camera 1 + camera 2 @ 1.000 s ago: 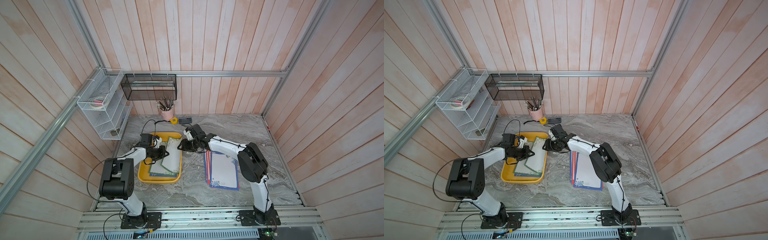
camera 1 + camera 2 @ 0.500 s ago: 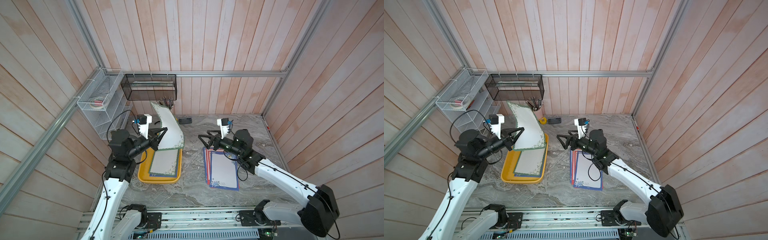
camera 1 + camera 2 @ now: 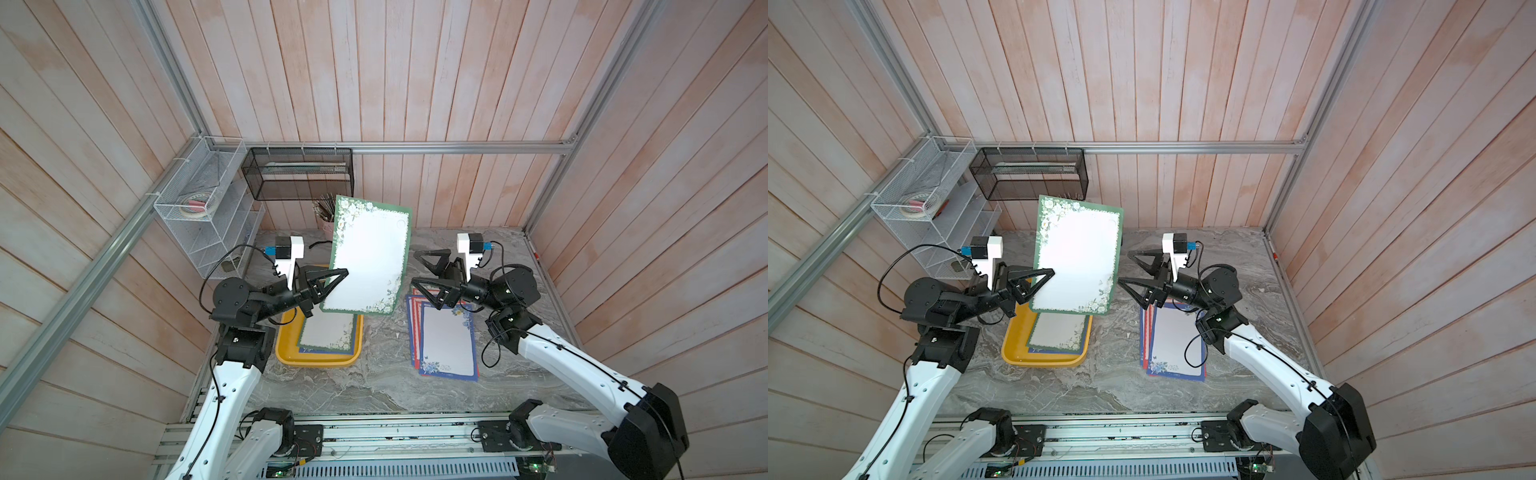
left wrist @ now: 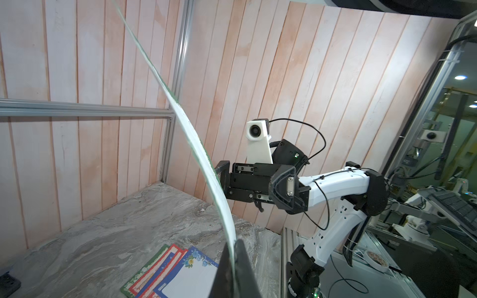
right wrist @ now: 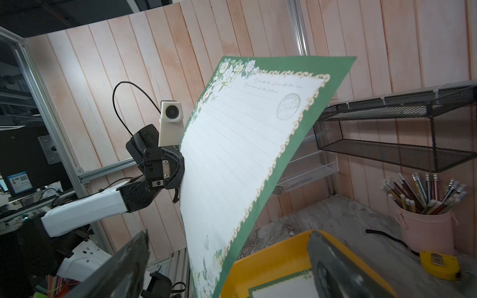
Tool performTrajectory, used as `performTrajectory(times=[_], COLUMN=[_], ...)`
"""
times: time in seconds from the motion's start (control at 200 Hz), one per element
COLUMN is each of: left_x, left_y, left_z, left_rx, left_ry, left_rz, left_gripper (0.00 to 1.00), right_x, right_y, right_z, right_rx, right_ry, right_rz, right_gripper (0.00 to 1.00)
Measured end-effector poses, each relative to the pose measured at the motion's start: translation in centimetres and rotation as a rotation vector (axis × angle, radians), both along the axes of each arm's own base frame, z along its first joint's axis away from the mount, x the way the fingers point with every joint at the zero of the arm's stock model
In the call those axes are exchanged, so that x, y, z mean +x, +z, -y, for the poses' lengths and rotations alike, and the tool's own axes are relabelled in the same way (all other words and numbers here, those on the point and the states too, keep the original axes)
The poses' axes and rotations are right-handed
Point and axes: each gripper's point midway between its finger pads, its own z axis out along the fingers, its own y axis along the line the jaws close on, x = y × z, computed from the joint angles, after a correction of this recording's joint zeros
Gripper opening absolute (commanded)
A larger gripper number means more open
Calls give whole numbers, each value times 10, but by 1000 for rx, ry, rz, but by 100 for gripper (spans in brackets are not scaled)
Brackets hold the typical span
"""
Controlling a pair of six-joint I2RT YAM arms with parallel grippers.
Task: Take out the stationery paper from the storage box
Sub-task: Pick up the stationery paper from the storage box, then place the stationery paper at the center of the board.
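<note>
- Both top views: left pincer (image 3: 341, 275) clamps one stationery paper (image 3: 370, 257) sheet, held above storage box (image 3: 286, 345); more sheets inside box. Right pincer (image 3: 414, 268) spread wide, empty, beside box.
- Left wrist: sheet bowed, edge-on between closed fingers (image 4: 245, 273).
- Right wrist: sheet hangs over box rim.

walls: pale pink wood planks (image 3: 374, 83) on three sides | frame: shiny metal bars (image 3: 457, 146) run along the walls | table (image 3: 374, 390): grey stone-look top | back wall: black mesh basket (image 3: 297, 174) hangs there | left corner: white wire rack (image 3: 208, 216), just beside the basket | beyond: dim room, round ceiling lights (image 4: 460, 77) on
</note>
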Motion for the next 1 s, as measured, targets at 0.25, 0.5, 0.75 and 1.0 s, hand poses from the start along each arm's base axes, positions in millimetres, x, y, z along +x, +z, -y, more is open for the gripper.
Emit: performTrajectory(times=[0.25,0.5,0.75,1.0], left_x=[-3,5,3,3], left_y=[-10,-21,-25,-28], left_z=[4,5,6,7], left_rx=[-11,-9,-16,-26], left_ry=[-52,-49,-48,-41], left_rz=[-22,-57,-51,-57], left_gripper=[0,0,0,41], right_x=[5,-8,-15,-16], right_y=[-7,1,0,-2], right_z=[-32,-40,-32,-29], right_rx=[4,42,31,9], right_ry=[141,251,218,177], right_rz=[-79,-109,-116,-119], right_gripper=[66,12,0,0])
